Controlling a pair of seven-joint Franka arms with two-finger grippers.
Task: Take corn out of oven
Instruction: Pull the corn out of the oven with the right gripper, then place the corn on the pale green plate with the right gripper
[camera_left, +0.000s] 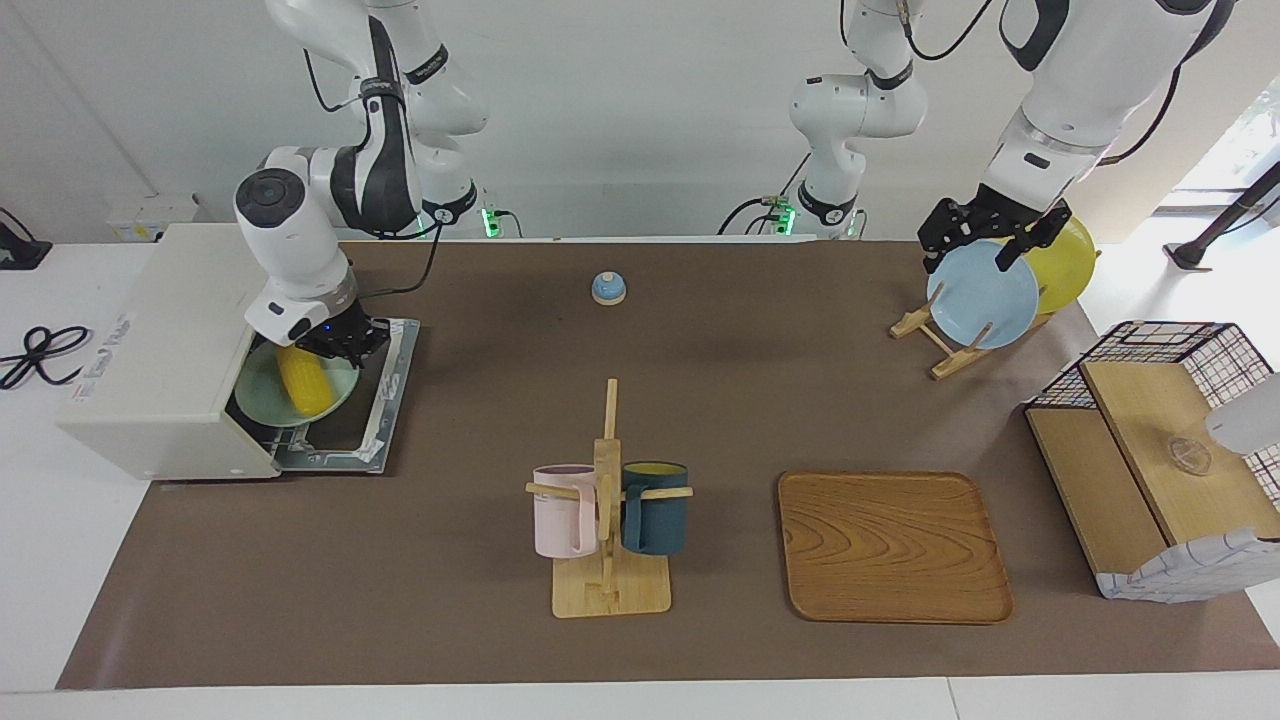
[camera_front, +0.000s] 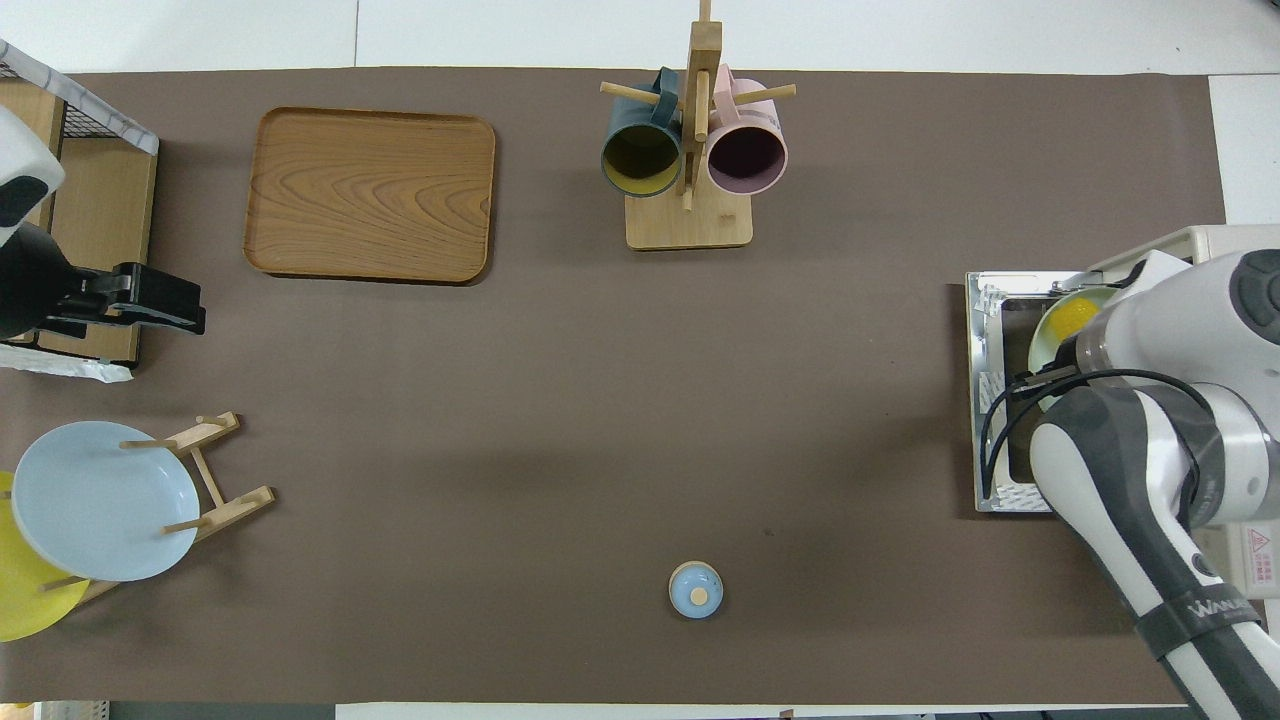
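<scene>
My right jaws (camera_left: 345, 340) are down at the mouth of the oven (camera_left: 160, 350), door dropped flat under me. Just beside them lies the corn (camera_left: 303, 380), on a pale green plate (camera_left: 262, 398) out over the open door. Whether they are parted or closed, I cannot tell. My left jaws (camera_left: 985, 240) hang over the plate rack (camera_left: 940, 345), spread wide, holding nothing.

Matt brown table cover (camera_left: 720, 400), glossy grained wooden tray (camera_left: 893, 545), smooth yellow corn (camera_left: 303, 380), metal-framed oven (camera_left: 165, 350) door
</scene>
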